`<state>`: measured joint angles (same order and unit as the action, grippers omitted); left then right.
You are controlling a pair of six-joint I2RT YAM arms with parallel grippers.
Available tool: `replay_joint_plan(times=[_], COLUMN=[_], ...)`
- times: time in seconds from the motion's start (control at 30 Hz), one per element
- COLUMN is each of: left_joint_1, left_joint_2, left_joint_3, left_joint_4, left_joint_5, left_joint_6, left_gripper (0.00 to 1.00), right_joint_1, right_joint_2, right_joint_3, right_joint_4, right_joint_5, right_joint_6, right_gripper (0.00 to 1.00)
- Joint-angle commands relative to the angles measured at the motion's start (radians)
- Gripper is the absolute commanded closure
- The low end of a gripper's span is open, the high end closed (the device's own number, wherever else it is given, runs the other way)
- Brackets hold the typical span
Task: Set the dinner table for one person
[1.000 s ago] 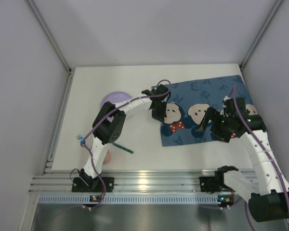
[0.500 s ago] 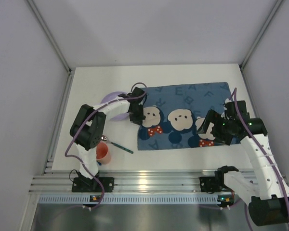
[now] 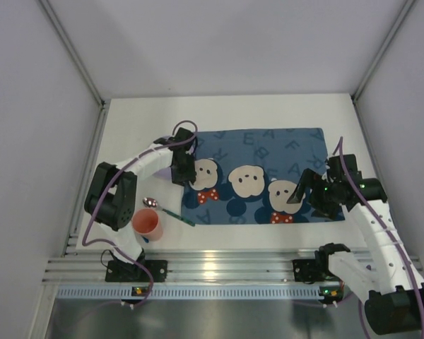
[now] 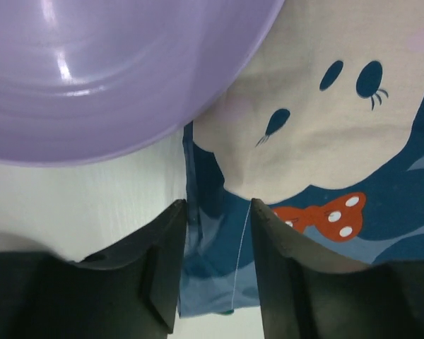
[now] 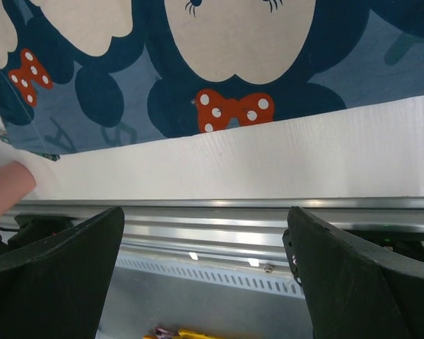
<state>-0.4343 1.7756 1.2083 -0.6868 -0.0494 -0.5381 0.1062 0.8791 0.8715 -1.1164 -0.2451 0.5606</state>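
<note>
The placemat point(image 3: 261, 176) has slid a long way over the last second. It lay further to the right and now lies spread flat across the middle of the dinner table point(image 3: 283, 113), close to the near edge. I read that as the base layer being roughly placed, with everything else still to go on it.

My left gripper point(image 3: 182, 173) travelled with the mat and sits on its left edge. In the wrist view the fingers point(image 4: 162, 268) stand a narrow gap apart with the cloth lying flat between them, so I judge it is not pinched (a loose thread trails there too). The right gripper point(image 3: 300, 194) hangs over the mat's near right part, jaws wide, holding nothing.

The plate point(image 4: 113, 70) fills the top of the left wrist view, yet from above the left arm hides nearly all of it. I cannot tell whether the mat's corner has slipped under its rim or only touches it. The cup point(image 3: 148, 224) and spoon point(image 3: 150, 203) sit just left of the mat, and the tip of the spoon's handle seems to run under the mat's near corner.
</note>
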Motion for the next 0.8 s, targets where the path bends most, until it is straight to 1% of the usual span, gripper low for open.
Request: replay_joint_plan(times=[0.0, 0.03, 0.1, 0.13, 0.17, 0.2, 0.23, 0.27, 0.3, 0.33, 0.37, 0.43, 0.47, 0.67, 0.7, 0.77], left_joint_1=[-0.001, -0.001, 0.0, 0.006, 0.014, 0.05, 0.077, 0.136, 0.166, 0.196, 0.253, 0.305, 0.349, 0.483, 0.489, 0.496], left_joint_2=[-0.056, -0.077, -0.099, -0.116, -0.12, -0.123, -0.123, -0.119, -0.117, -0.111, -0.107, -0.085, -0.076, 0.01, 0.021, 0.059], left_joint_3=[0.054, 0.077, 0.152, 0.178, 0.221, 0.238, 0.252, 0.267, 0.266, 0.261, 0.251, 0.235, 0.232, 0.218, 0.223, 0.237], left_joint_4=[-0.091, -0.109, -0.146, -0.181, -0.198, -0.213, -0.242, -0.253, -0.258, -0.257, -0.257, -0.254, -0.244, -0.175, -0.159, -0.143], left_joint_5=[0.023, 0.022, 0.005, -0.035, -0.047, -0.05, -0.044, -0.041, -0.041, -0.046, -0.041, -0.03, -0.021, 0.043, 0.075, 0.085], left_joint_6=[0.003, -0.006, -0.013, -0.014, -0.014, -0.011, -0.011, -0.008, -0.003, 0.007, 0.012, 0.026, 0.03, 0.04, 0.043, 0.046], left_gripper=[0.49, 0.36, 0.26, 0.18, 0.15, 0.13, 0.12, 0.12, 0.12, 0.12, 0.12, 0.14, 0.14, 0.18, 0.2, 0.21], right_joint_1=[-0.011, -0.011, -0.013, -0.011, -0.013, -0.011, -0.011, -0.013, -0.011, -0.01, -0.013, -0.011, -0.011, -0.013, -0.013, -0.013], right_joint_2=[-0.002, 0.001, 0.003, 0.001, 0.0, -0.002, -0.006, -0.009, -0.011, -0.017, -0.02, -0.029, -0.032, -0.052, -0.052, -0.049], right_joint_3=[0.007, 0.009, 0.015, 0.015, 0.018, 0.02, 0.02, 0.018, 0.017, 0.017, 0.017, 0.017, 0.017, 0.014, 0.014, 0.015], right_joint_4=[0.041, 0.041, 0.041, 0.041, 0.041, 0.04, 0.04, 0.04, 0.035, 0.035, 0.032, 0.02, 0.015, -0.016, -0.019, -0.025], right_joint_5=[-0.005, 0.0, 0.007, 0.01, 0.01, 0.01, 0.01, 0.012, 0.01, 0.012, 0.015, 0.023, 0.026, 0.044, 0.046, 0.049], right_joint_6=[-0.002, -0.005, -0.008, -0.005, -0.004, -0.004, -0.002, -0.001, -0.001, 0.001, -0.002, -0.002, -0.004, -0.019, -0.021, -0.027], right_gripper=[0.0, 0.0, 0.0, 0.0, 0.0, 0.0, 0.0, 0.0, 0.0, 0.0, 0.0, 0.0, 0.0, 0.0, 0.0, 0.0])
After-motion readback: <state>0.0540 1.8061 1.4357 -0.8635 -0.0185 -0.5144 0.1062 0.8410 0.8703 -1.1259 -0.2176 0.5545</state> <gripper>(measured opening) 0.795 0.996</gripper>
